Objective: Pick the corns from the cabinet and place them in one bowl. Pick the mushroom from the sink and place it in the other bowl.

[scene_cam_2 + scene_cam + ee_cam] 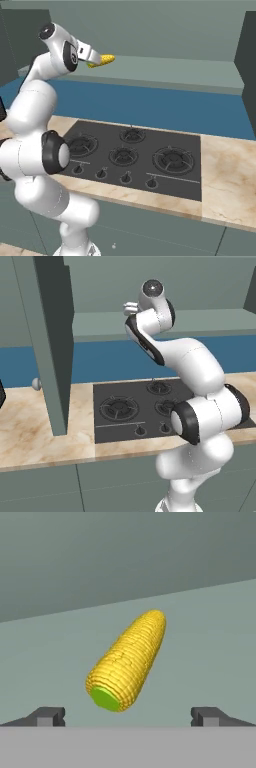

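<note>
Short yellow corn cob (127, 660) with bumpy kernels and a green butt end lies on the flat grey-green shelf (210, 637) of the wall cabinet, above the counter. In the hand view it runs diagonally, green end nearest the camera, tapered tip pointing away toward the back wall. In the right base view the same cob (105, 60) shows just past the hand, resting on the shelf ledge.

Two-finger gripper (128, 716): jaws spread wide, dark fingertips (47, 716) standing well to either side of the cob's near end. Nothing between them yet; no contact with the cob that I can see. Hand is raised to shelf height, arm reaching up over the black four-burner cooktop (135, 155) set in the marbled beige counter (227, 175).

Handling, as judged: the cob looks light, stiff and not fragile, but it is round and tapered, so it could roll on the shelf or squirt out of a pinch taken near the narrow tip. The kernel texture should give the pads some bite. Best hold is probably across the thick middle of the body, fingers closing square to the long axis; as it lies, the cob sits skewed to the jaw line, so a little wrist roll seems called for before advancing.
</note>
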Robot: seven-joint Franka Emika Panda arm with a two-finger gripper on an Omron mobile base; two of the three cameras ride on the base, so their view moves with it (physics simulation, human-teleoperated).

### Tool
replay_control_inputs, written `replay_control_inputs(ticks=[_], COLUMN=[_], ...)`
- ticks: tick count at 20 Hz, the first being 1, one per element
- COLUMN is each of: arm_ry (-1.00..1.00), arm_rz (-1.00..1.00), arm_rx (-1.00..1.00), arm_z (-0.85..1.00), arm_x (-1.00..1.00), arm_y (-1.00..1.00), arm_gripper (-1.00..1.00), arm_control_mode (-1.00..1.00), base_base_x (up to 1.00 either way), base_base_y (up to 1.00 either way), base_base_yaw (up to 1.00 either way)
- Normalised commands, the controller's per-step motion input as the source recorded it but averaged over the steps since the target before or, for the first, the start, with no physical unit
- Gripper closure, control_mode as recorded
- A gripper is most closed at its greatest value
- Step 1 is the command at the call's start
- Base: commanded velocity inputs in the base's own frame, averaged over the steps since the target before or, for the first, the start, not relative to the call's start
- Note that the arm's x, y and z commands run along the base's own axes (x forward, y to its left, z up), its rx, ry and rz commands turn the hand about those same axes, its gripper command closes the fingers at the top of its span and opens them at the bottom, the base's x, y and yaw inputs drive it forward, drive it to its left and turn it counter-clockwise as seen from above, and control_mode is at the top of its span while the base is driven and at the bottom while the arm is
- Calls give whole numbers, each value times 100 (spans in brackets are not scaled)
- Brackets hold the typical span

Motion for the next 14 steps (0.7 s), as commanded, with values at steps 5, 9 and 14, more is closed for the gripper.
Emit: replay_control_inputs(ticks=[5, 9, 14], arm_ry=[1, 0, 0], arm_rz=[0, -2, -4], arm_rx=[0, 0, 0], arm_z=[-6, -6, -8], arm_x=[26, 23, 16], arm_y=[0, 0, -2], arm_gripper=[-100, -100, -100], arm_control_mode=[-100, -100, -100], base_base_x=[0, 0, 0], base_base_y=[0, 0, 0], base_base_yaw=[0, 0, 0])
